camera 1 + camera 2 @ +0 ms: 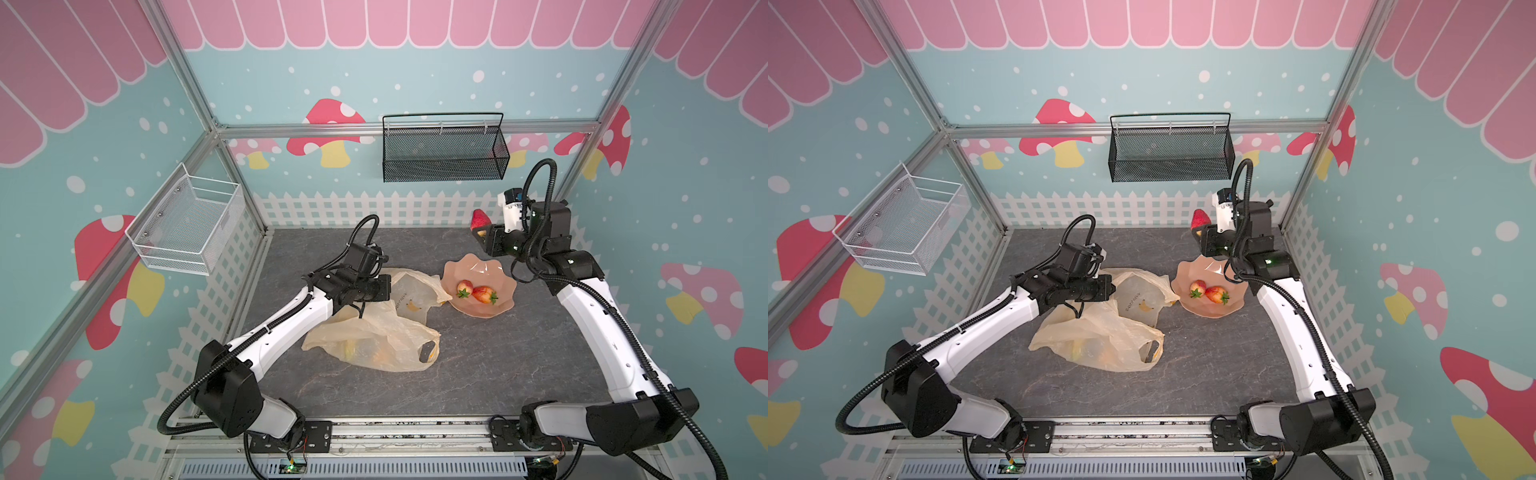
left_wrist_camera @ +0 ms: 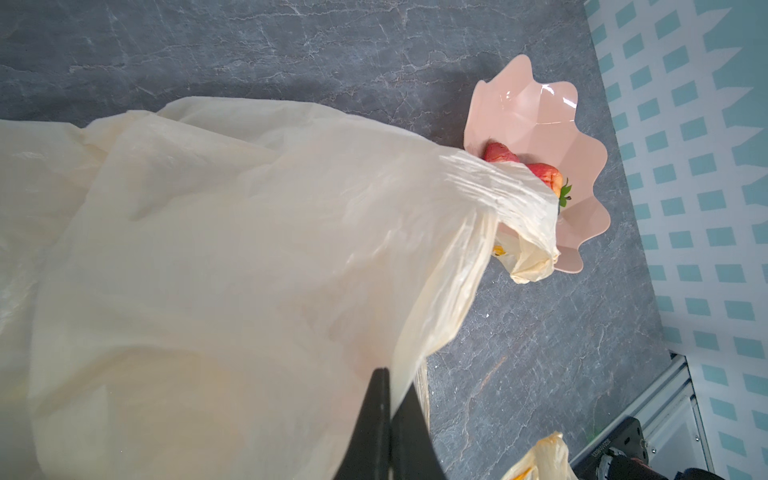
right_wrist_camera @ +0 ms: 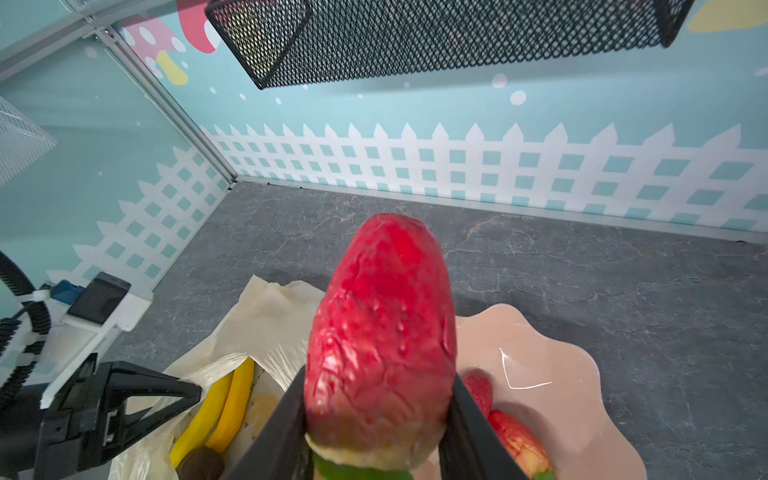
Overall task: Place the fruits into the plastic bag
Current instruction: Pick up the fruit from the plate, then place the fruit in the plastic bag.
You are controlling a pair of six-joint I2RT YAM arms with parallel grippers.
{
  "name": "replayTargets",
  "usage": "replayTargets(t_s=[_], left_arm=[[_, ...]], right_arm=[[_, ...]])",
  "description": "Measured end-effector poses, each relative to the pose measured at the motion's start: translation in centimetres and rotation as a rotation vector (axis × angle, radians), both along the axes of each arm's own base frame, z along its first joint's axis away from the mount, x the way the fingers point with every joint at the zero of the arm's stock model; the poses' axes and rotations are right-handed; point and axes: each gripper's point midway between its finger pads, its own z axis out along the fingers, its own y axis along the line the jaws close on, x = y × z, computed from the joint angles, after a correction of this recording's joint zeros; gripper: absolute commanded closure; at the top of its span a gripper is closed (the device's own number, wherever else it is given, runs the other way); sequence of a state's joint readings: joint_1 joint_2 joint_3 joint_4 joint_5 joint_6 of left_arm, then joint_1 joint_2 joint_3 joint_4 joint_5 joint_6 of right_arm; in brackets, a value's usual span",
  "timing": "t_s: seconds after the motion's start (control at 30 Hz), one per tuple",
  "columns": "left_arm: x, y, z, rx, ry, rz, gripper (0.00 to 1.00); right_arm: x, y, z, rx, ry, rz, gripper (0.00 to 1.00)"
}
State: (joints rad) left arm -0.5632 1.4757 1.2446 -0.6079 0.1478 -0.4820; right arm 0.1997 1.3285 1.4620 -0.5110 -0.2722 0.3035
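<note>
Grey marbled tabletop [image 1: 478, 365] inside a mushroom-papered booth carries the plastic bag [image 1: 374, 332] near its middle, with a pink scalloped bowl [image 1: 465, 266] just beside it at 2 o'clock in both top views. The left gripper [image 2: 387, 384] is clamped on the bag's upper rim, lifting one side of the mouth; bananas [image 3: 226, 399] and a dark fruit [image 3: 201, 463] lie inside. The right gripper [image 1: 482, 232] is closed around a red strawberry [image 3: 380, 332], holding it in the air at the bowl's 12 o'clock edge, while two more strawberries [image 1: 484, 294] sit in the bowl. The step in hand looks like the carry to the bag. To do it well, the berry should travel toward 8 o'clock, high enough to clear the bowl's rim and the raised film, and descend only over the open gap beside the left jaws, not over the slack sheet. A low release would suit, since a rounded berry dropped on thin plastic may roll off or push the mouth shut.
</note>
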Motion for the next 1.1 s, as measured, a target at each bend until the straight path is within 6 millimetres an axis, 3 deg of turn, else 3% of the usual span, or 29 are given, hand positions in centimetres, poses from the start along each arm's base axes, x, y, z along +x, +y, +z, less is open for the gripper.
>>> replayTargets(t_s=[0.17,0.47,0.63,0.73,0.97,1.1], left_arm=[[0.0,0.0,0.0,-0.002,0.001,-0.002,1.00],[0.3,-0.2,0.1,-0.003,0.001,-0.002,1.00],[0.3,-0.3,0.0,-0.004,0.003,-0.004,1.00],[0.3,-0.3,0.0,-0.003,0.005,-0.004,1.00],[0.4,-0.4,-0.5,0.002,0.015,-0.005,1.00],[0.4,-0.6,-0.5,-0.002,0.018,-0.009,1.00]], right_arm=[[-0.4,1.1,-0.7,0.042,0.007,0.065,0.61],[-3.7,6.8,-1.7,0.238,0.053,0.349,0.62],[-5.2,7.8,-2.8,0.268,0.084,0.407,0.63],[-6.8,8.9,-5.2,0.271,0.134,0.439,0.65],[-11.8,13.2,-14.7,0.253,0.368,0.524,0.67],[-12.8,14.2,-18.2,0.232,0.447,0.521,0.68]])
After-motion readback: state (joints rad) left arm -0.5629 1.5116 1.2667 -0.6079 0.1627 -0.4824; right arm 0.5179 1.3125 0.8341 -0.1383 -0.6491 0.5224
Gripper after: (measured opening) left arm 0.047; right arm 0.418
